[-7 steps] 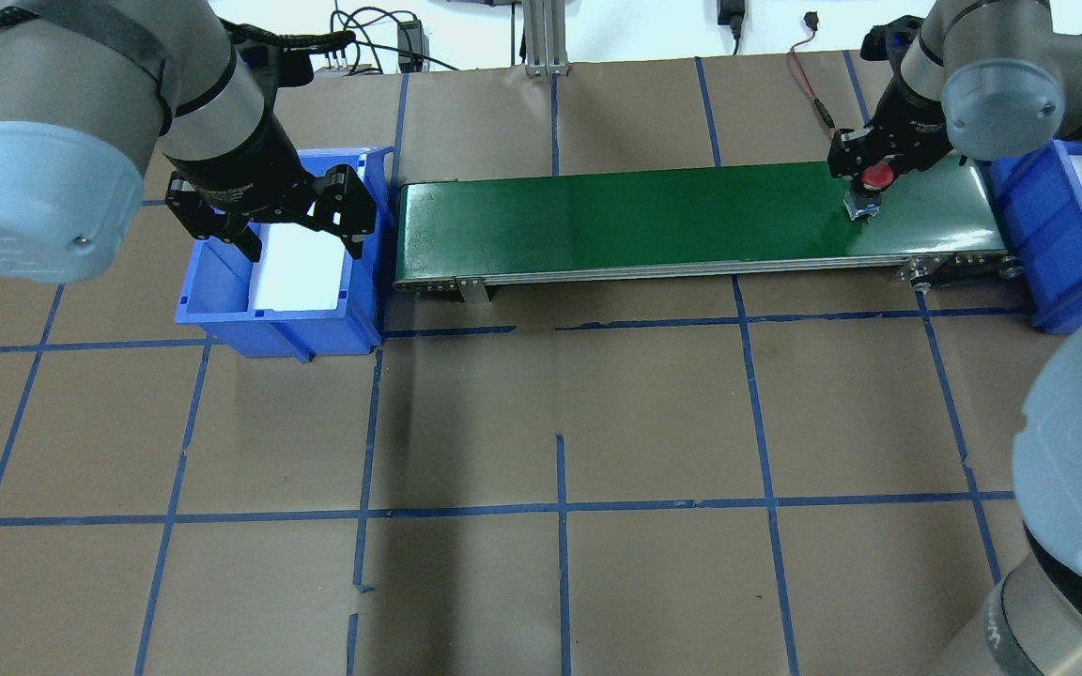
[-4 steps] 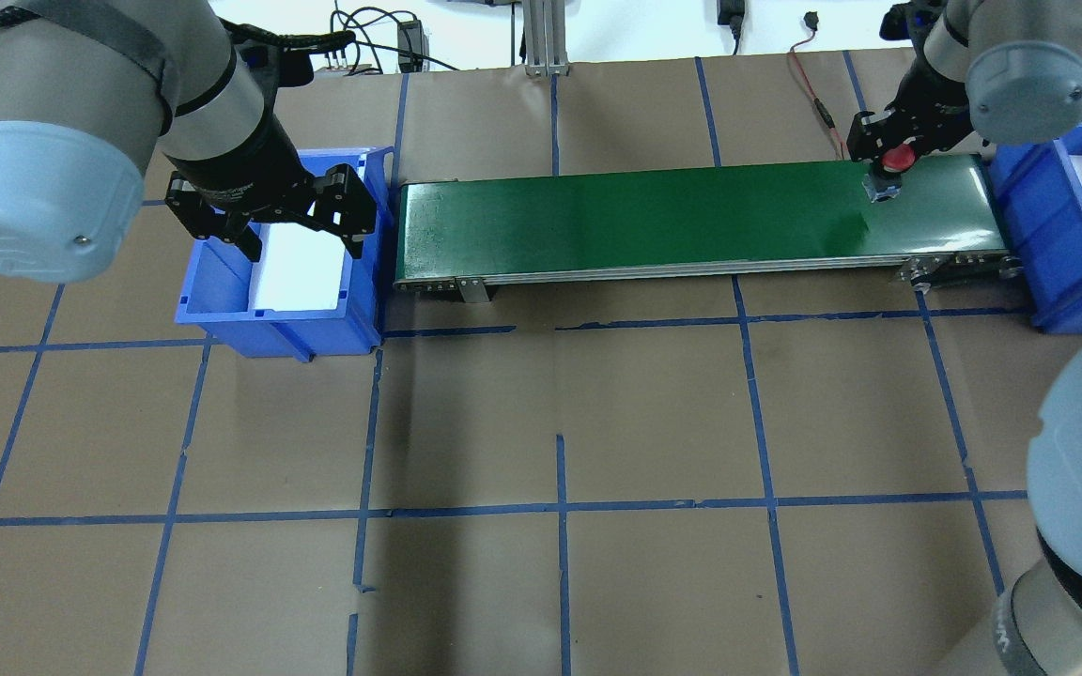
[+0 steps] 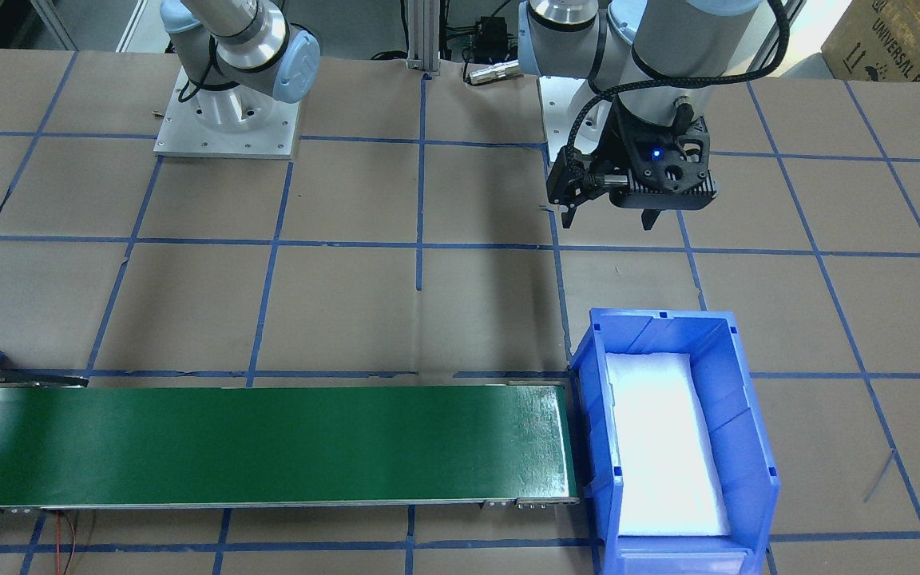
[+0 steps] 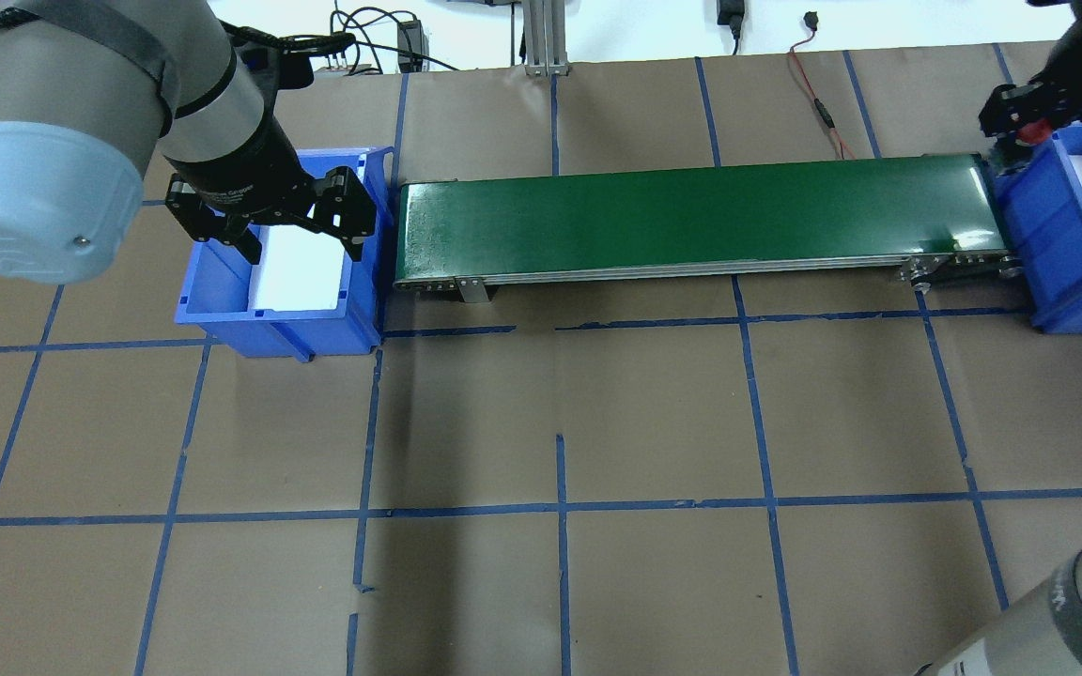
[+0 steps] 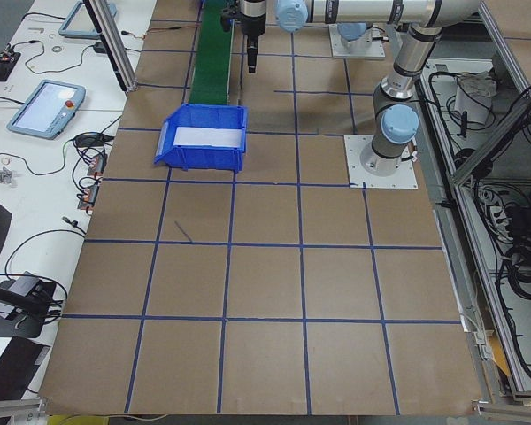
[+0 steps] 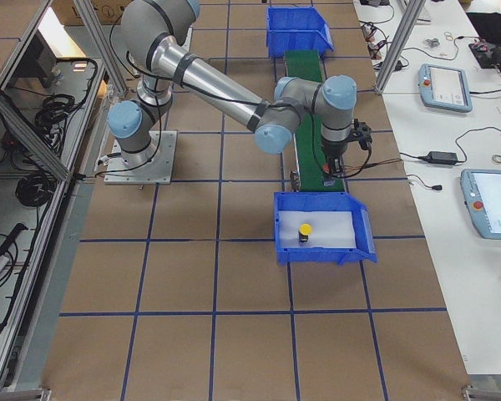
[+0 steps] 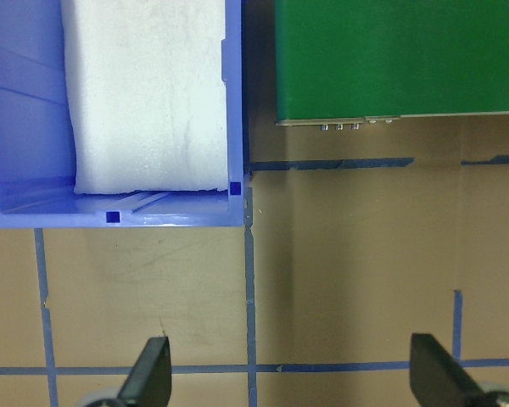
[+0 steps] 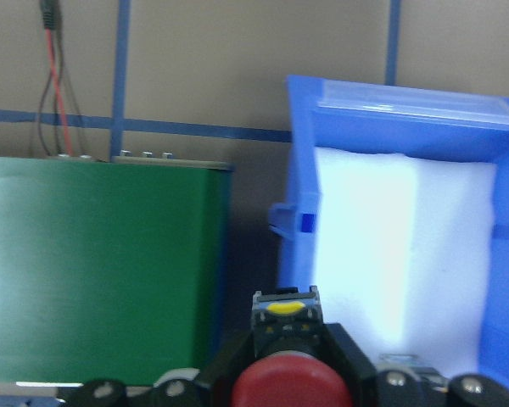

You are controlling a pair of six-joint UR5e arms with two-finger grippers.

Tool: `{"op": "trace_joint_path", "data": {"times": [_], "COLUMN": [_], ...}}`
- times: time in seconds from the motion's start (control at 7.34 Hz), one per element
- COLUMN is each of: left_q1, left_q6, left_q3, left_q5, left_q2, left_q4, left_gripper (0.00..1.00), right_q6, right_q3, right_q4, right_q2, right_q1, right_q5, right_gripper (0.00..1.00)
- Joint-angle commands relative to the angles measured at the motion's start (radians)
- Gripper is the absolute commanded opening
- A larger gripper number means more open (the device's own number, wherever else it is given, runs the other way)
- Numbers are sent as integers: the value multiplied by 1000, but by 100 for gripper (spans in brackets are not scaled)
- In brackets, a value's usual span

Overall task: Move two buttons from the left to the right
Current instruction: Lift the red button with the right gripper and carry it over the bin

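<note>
While the red button [image 8: 286, 387] is clamped upright, cap toward the wrist, between the fingers of the right hand [image 4: 1022, 131], it is carried above the spot where the green belt [image 4: 691, 216] ends and the belt-side wall of the right bin [image 4: 1034, 225] rises. The white padding [image 8: 390, 246] inside that bin is found just beyond the wall, further toward the robot's right, so the coming move is judged to be a short carry in that direction before the fingers are parted. The bin's long axis is set across the line of the belt, which leaves room along it for a drop. The yellow button [image 6: 304, 229] is already seen standing on the padding, toward the robot's side of the bin, and a release clear of it would be preferred. At the other end of the desk [image 4: 560, 394], the left hand [image 4: 301, 246] is held with its fingers apart and nothing between them, over the bare table on the robot's side of the left bin [image 4: 212, 282], well away from the red button
</note>
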State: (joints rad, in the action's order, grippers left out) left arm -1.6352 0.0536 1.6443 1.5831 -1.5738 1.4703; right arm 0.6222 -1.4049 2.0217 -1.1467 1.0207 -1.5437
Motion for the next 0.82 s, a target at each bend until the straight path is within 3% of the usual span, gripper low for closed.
{"op": "trace_joint_path", "data": {"times": [0.0, 0.27, 0.68], "left_q1": [0, 0, 0], "left_q6": [0, 2, 2], "left_q3": [2, 2, 6], "left_q5": [0, 0, 2], "left_q2": [0, 0, 0], "left_q4": [-1, 1, 1], "left_gripper": [100, 100, 100], "right_q6": [56, 56, 50], "right_q3": [29, 31, 9], "right_q4": [14, 72, 81], "right_q2": [16, 80, 137], "right_q1": [-108, -145, -151], "right_q5": [80, 147, 154], "right_gripper": [27, 27, 27]}}
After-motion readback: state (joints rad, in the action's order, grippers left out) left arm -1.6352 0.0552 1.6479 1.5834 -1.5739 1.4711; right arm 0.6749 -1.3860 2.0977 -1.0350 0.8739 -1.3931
